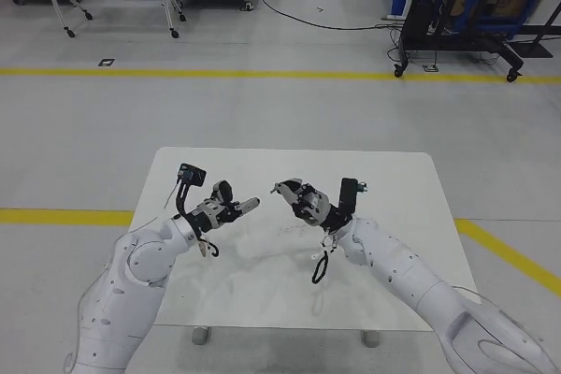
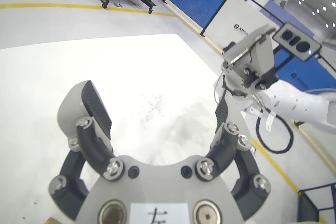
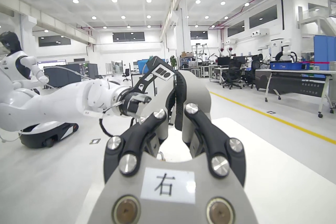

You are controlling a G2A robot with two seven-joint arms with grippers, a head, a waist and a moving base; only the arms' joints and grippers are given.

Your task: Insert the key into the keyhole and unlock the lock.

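Left gripper (image 2: 155, 96), fingers spread and empty, hovers at 10 o'clock from the table (image 1: 402, 187) centre. Right gripper (image 3: 176, 93), at 12 o'clock, looks clenched; contents unclear. I cannot tell where key and lock are. Locate both, then align key squarely with keyhole.

Top cam overhead; wrist cams share table (image 1: 393, 187)

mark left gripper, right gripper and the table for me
left gripper (image 2: 156, 101), left wrist view, the gap midway between its fingertips.
right gripper (image 3: 175, 89), right wrist view, midway between its fingertips.
table (image 1: 402, 178), top view, bare white top near the far edge.
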